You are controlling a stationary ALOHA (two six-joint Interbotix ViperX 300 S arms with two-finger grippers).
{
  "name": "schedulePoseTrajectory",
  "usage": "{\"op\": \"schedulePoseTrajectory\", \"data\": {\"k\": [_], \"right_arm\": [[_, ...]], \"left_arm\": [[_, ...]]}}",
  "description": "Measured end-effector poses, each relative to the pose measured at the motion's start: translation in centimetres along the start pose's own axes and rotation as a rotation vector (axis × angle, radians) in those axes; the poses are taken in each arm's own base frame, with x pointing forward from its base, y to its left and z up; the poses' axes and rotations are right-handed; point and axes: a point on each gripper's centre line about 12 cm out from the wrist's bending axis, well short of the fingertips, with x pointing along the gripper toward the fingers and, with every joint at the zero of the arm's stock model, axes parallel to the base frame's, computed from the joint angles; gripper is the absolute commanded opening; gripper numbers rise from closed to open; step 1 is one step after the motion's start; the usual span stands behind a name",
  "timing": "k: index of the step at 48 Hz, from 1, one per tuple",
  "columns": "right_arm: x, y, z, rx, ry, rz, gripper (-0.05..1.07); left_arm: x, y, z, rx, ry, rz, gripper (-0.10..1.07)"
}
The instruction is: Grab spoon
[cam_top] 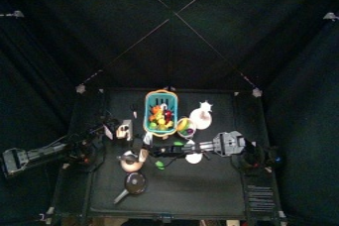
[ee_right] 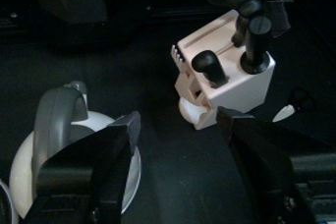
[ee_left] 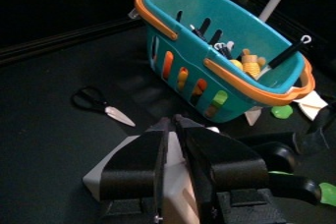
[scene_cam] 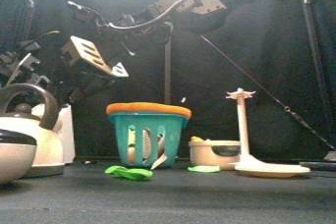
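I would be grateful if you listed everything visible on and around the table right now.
basket: one, teal with orange rim, table's middle
kettle: one, white with black handle, left of basket in front view
knife block: one, pale with black handles, near kettle
stand: one, white, right of basket
small bowl: one, pale, between basket and stand
scissors: one pair, black handles, on table
green pieces: two, before basket
slotted plate: one, pale, part of right arm, in the air
left gripper: black, at knife block
right gripper: black, open over knife block

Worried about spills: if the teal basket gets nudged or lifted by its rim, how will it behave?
The basket looks like thin slotted plastic, so probably light and likely to slide. Its rim may flex. It holds loose items, which could shift or tip out.
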Motion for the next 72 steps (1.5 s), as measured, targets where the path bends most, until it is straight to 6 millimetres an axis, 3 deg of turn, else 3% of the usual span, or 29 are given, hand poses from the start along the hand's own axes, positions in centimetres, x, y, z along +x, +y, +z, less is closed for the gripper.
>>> {"op": "schedulePoseTrajectory", "data": {"k": [13, 26, 41, 72], "right_arm": [[0.2, -0.2, 1.2, 0.016, -0.029, -0.004, 0.94], [1.8, -0.3, 0.0, 0.033, -0.005, -0.01, 0.94], [1.9, -0.6, 0.1, 0.04, -0.008, -0.013, 0.94], [3.4, -1.1, -1.9, 0.049, 0.034, -0.028, 0.94]], "left_arm": [[-0.1, -0.1, 0.1, 0.005, -0.009, -0.005, 0.59], [-0.1, 0.0, 0.0, 0.006, -0.007, -0.005, 0.59], [-0.2, 0.0, -0.1, 0.006, -0.002, -0.003, 0.59], [-0.2, 0.0, -0.2, 0.006, 0.002, -0.003, 0.59]]}}
